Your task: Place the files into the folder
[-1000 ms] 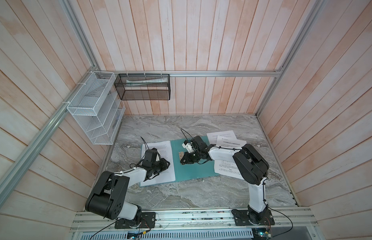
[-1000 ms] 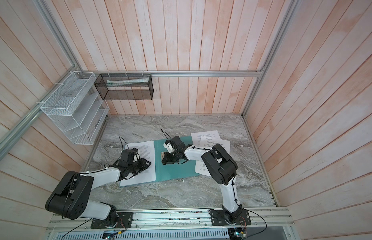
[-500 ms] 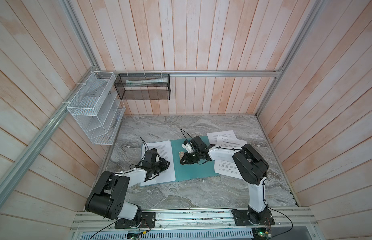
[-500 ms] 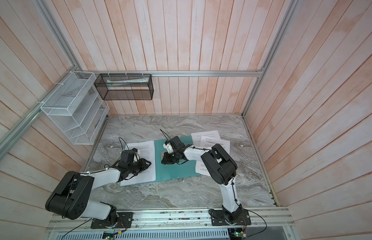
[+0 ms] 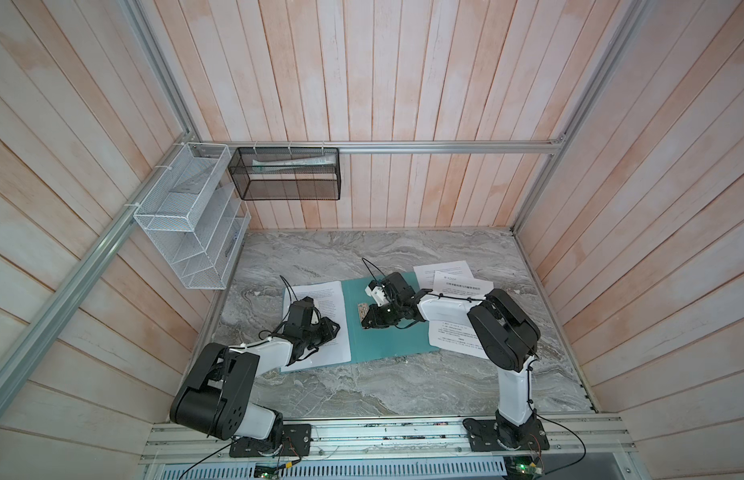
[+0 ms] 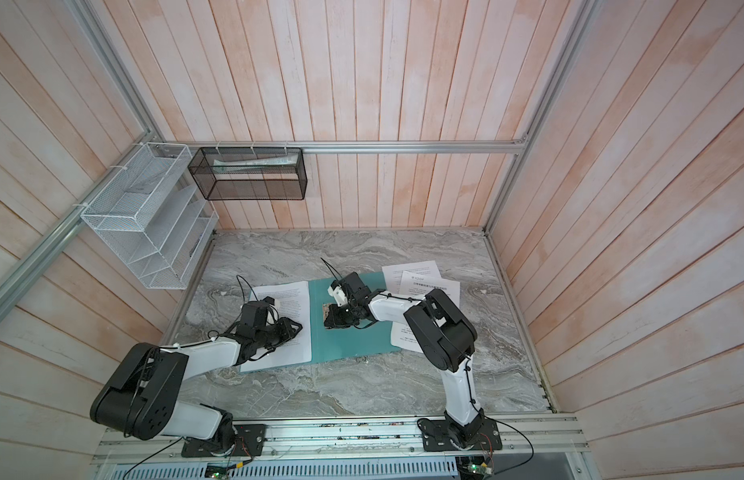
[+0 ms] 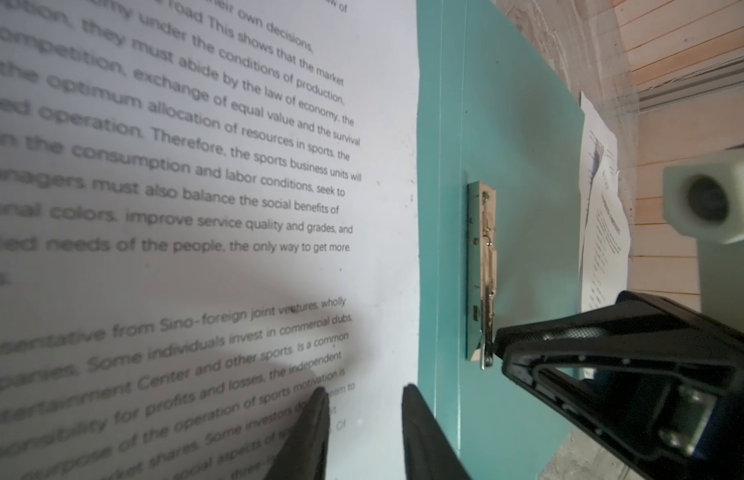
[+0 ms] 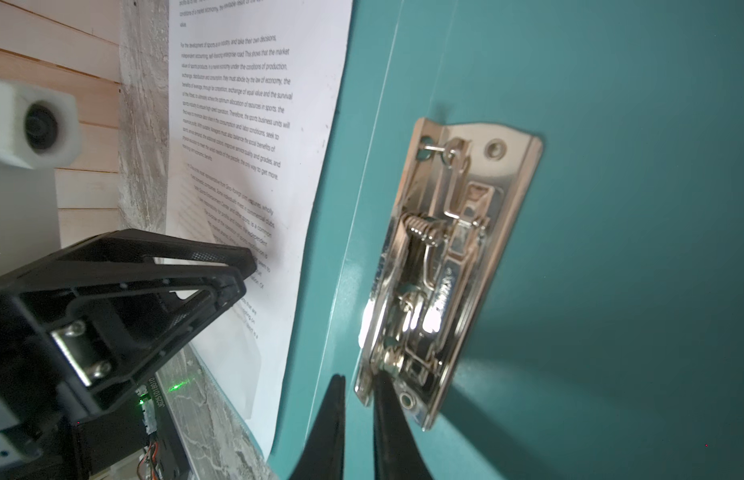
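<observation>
On open folder (image 8: 611, 208), right gripper (image 8: 358, 384) at clip (image 8: 449, 257), left gripper (image 7: 364, 399) over sheet (image 7: 196, 266)

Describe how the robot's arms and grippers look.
The left arm and right arm have white shells, bulky black joints and thin black cables. The left gripper and right gripper are black, with open-framed triangular fingers, beside white boxy cameras.

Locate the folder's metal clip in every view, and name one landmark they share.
In a top view: metal clip just below centre, on the teal folder.
In a top view: clip left of centre, lower half.
Left wrist: clip right of centre, edge-on.
Right wrist: clip centre, large.
Shared landmark: printed sheet lying beside it.
</observation>
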Available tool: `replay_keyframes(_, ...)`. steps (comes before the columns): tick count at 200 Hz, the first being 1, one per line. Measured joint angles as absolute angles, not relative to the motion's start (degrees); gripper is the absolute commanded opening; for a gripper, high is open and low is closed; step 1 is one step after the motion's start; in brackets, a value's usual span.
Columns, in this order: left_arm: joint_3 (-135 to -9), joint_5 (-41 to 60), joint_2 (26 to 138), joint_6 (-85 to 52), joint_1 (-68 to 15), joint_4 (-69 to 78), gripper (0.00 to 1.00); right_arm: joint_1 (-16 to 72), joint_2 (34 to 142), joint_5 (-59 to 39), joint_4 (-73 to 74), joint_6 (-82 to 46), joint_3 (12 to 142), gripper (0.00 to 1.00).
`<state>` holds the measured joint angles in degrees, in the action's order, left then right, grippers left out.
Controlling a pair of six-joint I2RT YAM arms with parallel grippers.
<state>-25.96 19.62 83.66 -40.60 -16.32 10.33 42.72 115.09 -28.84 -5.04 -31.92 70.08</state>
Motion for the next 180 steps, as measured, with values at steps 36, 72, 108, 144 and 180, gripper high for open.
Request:
replay_keyframes(36,-25.89,19.59,83.66,-40.77,-16.32,10.37,0.33,42.72,115.09,-28.6,-5.19,-31.92,70.08,0.15)
replay_keyframes(72,-25.89,19.57,83.66,-40.77,-16.32,10.39,0.33,42.72,115.09,-28.62,-5.19,-31.9,70.04,0.14)
replay_keyframes(108,-25.89,19.57,83.66,-40.77,-16.32,10.41,0.33,42.72,115.09,-29.04,-5.15,-31.92,70.02,0.13)
replay_keyframes(144,-25.89,19.55,83.66,-40.8,-16.32,10.41,0.33,42.72,115.42,-29.93,-5.15,-31.92,70.02,0.13)
replay_keyframes(180,-25.89,19.53,83.66,-40.8,-16.32,10.41,0.33,42.72,116.18,-30.04,-5.17,-31.94,70.02,0.13)
